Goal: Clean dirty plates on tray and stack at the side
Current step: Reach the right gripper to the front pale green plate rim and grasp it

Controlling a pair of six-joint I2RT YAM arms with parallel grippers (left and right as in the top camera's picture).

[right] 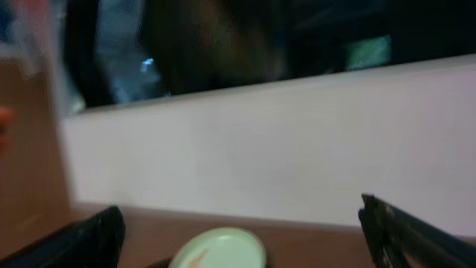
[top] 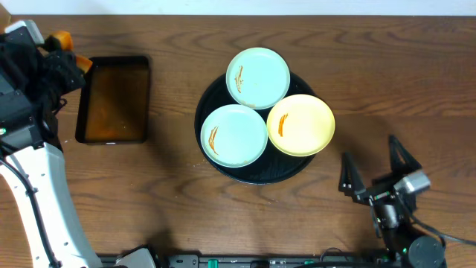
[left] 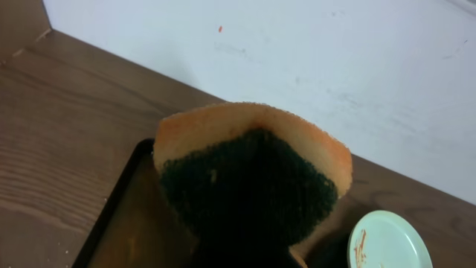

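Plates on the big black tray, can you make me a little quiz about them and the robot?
1. Pick one: how many plates lie on the round black tray? A two, B three, C four.
2. True or false: the yellow plate is spotless.
3. Fill in: the left gripper holds an orange and dark green ____.

Key: 1 B. 2 False, it has an orange streak. 3 sponge.

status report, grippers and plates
Left gripper shut on sponge. Right gripper open, off the tray. Three plates on tray, all orange-streaked. Nothing blocking.
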